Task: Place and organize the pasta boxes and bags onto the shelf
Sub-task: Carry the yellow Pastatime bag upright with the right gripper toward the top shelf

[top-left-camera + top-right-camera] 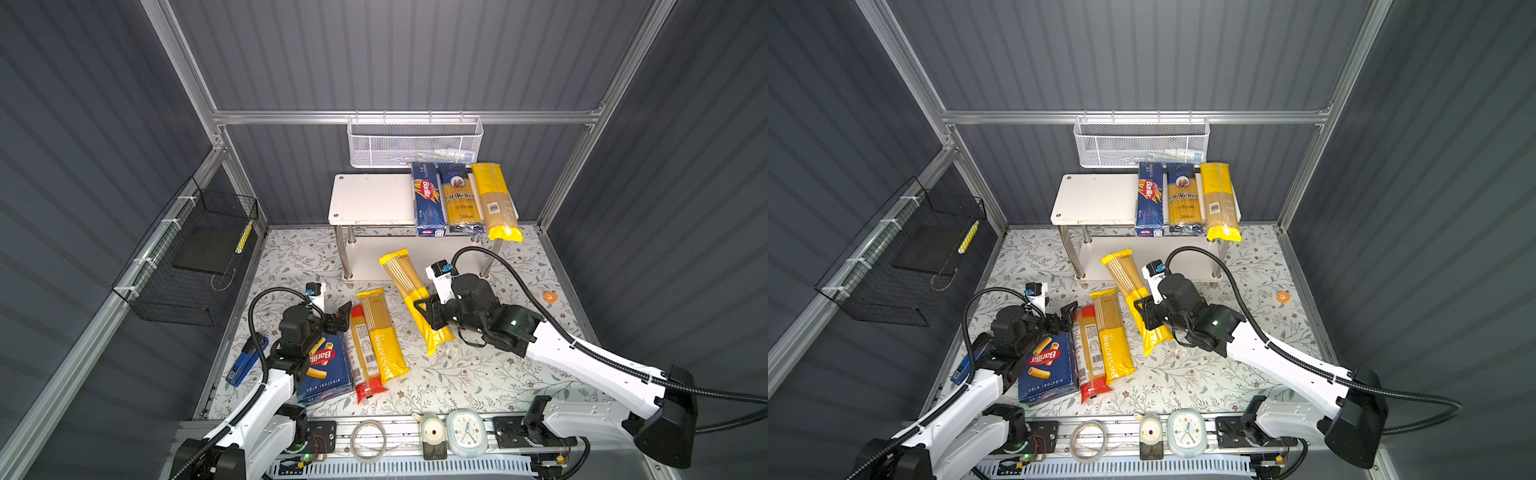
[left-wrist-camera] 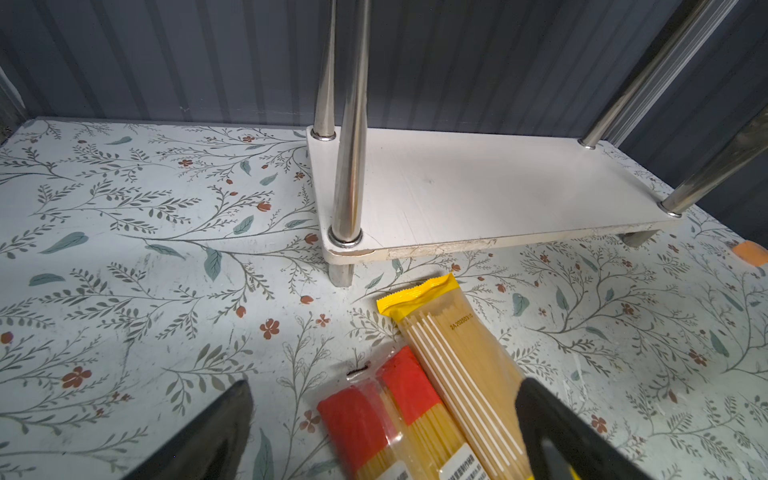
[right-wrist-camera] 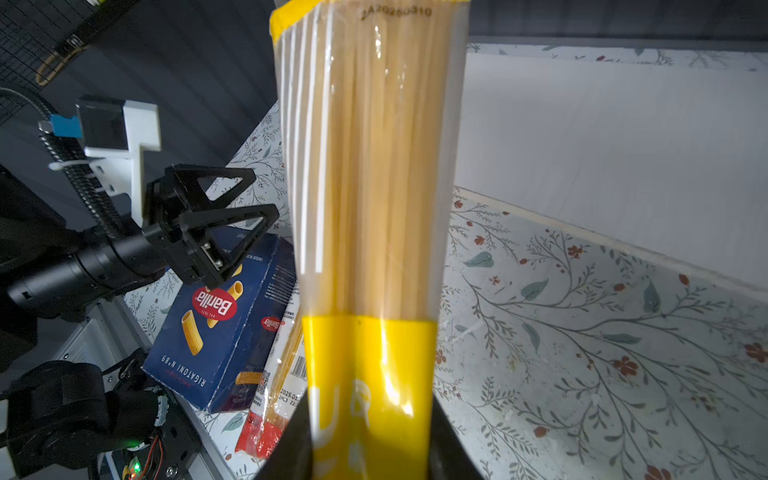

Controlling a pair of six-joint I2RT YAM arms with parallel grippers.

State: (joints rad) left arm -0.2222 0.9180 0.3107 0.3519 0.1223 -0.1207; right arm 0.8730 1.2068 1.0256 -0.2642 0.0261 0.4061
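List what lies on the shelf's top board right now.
Three packs side by side on the right half of the shelf: Barilla spaghetti box, ankara bag, yellow barcode-labelled bag. Whatever lies beneath them is covered.

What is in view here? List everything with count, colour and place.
shelf: 1, white, back of table
spaghetti box: 1, dark blue, top board
ankara bag: 1, blue and yellow, top board, right of the spaghetti box
barcode bag: 1, yellow-ended, top board, right end
held bag: 1, yellow, in right gripper, before shelf
PASTATIME bag: 1, yellow, table centre
red bag: 1, red-ended clear, beside PASTATIME bag
rigatoni box: 1, dark blue, table front left
mesh basket: 1, white, back rail
wire basket: 1, black, left wall
orange ring: 1, table right
clock: 1, pale blue, front rail
left gripper: black, open, by rigatoni box
right gripper: black, shut on held bag
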